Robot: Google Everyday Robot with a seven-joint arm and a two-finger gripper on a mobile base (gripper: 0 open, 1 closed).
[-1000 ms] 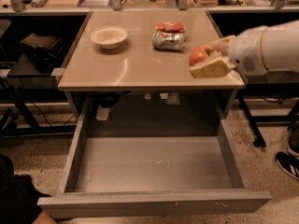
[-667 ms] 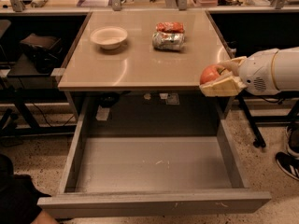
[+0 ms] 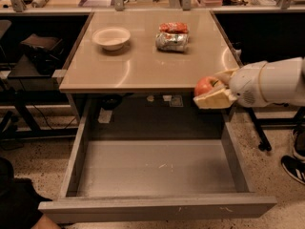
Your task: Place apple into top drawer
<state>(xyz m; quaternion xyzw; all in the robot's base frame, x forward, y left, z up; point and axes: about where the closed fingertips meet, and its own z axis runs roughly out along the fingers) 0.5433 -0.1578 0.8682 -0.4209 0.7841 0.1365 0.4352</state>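
The apple [image 3: 205, 85] is small, round and red-orange. My gripper [image 3: 215, 89] is shut on it, its pale fingers [image 3: 214, 99] above and below the fruit. It hangs at the front right corner of the tan tabletop [image 3: 143, 66], just past its front edge. Below it, the top drawer [image 3: 157, 168] is pulled wide open, a grey metal tray with a scuffed flat bottom. The apple is over the drawer's back right part, well above its floor.
A white bowl [image 3: 111, 37] and a silver-and-orange foil snack bag [image 3: 172, 36] sit on the tabletop. My white arm [image 3: 271, 82] reaches in from the right. A black shoe [image 3: 294, 168] is on the floor at right. Dark shelving stands to the left.
My gripper has carried the apple forward and down, from above the tabletop's right side to past its front right corner, over the open drawer.
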